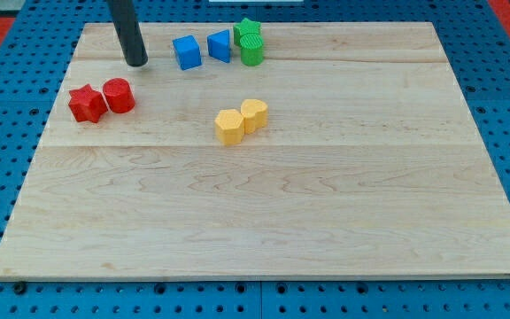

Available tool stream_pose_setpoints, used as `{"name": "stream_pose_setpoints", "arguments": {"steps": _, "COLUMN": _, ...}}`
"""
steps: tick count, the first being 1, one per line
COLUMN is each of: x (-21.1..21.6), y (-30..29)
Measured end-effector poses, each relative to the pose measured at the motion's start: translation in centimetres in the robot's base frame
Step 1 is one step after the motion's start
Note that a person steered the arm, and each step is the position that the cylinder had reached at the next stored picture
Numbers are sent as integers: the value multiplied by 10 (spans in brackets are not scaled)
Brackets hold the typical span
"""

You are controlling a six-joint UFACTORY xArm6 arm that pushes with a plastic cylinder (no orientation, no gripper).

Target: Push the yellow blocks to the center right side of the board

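Note:
Two yellow blocks touch each other near the board's middle: a hexagon-like one [229, 127] and a rounder one [254, 115] up and to its right. My tip [136, 63] rests on the board at the upper left, far to the left of and above the yellow blocks. It stands left of the blue blocks and above the red blocks, touching none.
A red star [86, 104] and a red cylinder [119, 95] sit at the left. Two blue blocks [186, 52] [220, 45] and two green blocks [248, 34] [252, 53] sit along the view's top. The wooden board [343, 213] lies on a blue pegboard.

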State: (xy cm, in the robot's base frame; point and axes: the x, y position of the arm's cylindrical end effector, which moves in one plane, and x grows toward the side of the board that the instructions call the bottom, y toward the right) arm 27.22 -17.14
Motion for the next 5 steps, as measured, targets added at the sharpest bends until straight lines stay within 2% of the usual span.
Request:
{"name": "stream_pose_setpoints", "arguments": {"steps": 1, "x": -11, "y": 76}}
{"name": "stream_pose_setpoints", "arguments": {"steps": 4, "x": -21, "y": 68}}
{"name": "stream_pose_setpoints", "arguments": {"steps": 5, "x": -12, "y": 68}}
